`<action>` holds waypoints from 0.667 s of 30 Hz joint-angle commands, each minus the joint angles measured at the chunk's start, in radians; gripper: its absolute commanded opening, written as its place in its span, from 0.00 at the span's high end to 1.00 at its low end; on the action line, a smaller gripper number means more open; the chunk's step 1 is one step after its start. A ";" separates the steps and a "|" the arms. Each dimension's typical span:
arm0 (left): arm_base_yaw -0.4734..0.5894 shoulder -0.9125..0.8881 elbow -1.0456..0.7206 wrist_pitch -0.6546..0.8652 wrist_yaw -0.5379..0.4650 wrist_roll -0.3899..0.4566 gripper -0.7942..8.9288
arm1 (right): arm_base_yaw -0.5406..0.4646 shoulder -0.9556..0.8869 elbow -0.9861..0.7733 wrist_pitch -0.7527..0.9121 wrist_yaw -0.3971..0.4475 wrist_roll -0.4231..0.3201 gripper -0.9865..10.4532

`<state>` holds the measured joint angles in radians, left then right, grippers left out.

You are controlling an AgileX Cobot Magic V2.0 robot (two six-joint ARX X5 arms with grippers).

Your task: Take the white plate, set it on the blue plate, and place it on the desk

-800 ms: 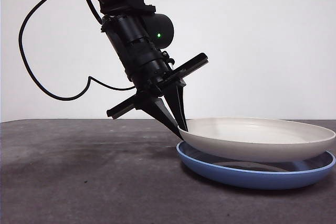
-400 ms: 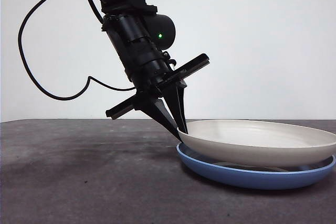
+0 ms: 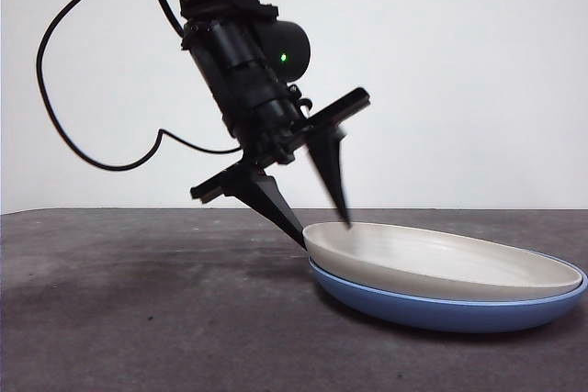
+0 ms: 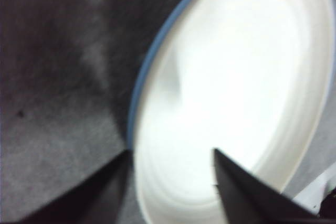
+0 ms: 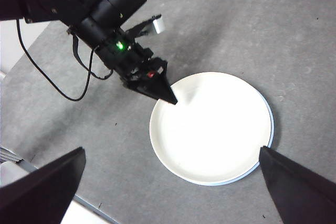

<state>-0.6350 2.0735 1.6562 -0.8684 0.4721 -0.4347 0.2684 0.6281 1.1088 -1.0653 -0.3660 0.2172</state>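
The white plate (image 3: 441, 262) sits nested in the blue plate (image 3: 450, 309) on the grey surface (image 3: 138, 319). The left gripper (image 3: 322, 231) is at the white plate's nine o'clock rim, jaws spread, one inside and one outside. The right gripper (image 5: 173, 182) hangs high overhead, jaws wide apart.

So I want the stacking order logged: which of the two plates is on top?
The white plate is on top, nested in the blue plate, whose glossy rim shows beneath it. The open left gripper straddles the white rim.
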 commanded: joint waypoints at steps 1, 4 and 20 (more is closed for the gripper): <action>-0.009 0.024 0.059 -0.009 0.007 0.029 0.49 | 0.004 0.003 0.020 0.008 -0.001 0.007 0.37; -0.009 0.024 0.107 -0.045 0.006 0.061 0.40 | 0.004 0.003 0.020 0.006 -0.001 0.007 0.37; -0.011 -0.063 0.483 -0.457 -0.083 0.315 0.27 | 0.004 0.004 0.020 -0.028 0.002 0.034 0.37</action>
<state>-0.6353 2.0377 2.1094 -1.3132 0.3912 -0.1757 0.2684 0.6281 1.1088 -1.0973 -0.3653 0.2367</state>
